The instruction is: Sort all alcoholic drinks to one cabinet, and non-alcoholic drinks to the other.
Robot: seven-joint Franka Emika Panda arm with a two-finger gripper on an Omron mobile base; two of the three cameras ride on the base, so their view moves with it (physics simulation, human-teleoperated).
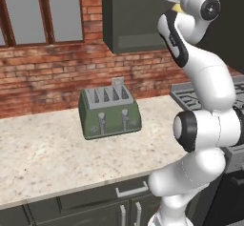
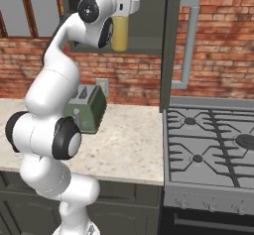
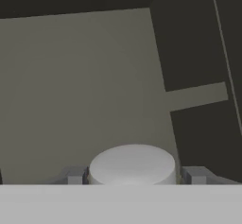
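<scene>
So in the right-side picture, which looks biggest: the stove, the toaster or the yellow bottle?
1. Stove, clearly largest.
2. Toaster, partly hidden behind the arm.
3. Yellow bottle, smallest, though the toaster's hidden part leaves that less sure.

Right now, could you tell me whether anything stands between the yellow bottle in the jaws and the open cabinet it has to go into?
Nothing visible does. The yellow bottle, its white cap between the gripper's fingers, hangs at the mouth of the wall cabinet, whose door is swung wide, and the inside ahead looks bare.
</scene>
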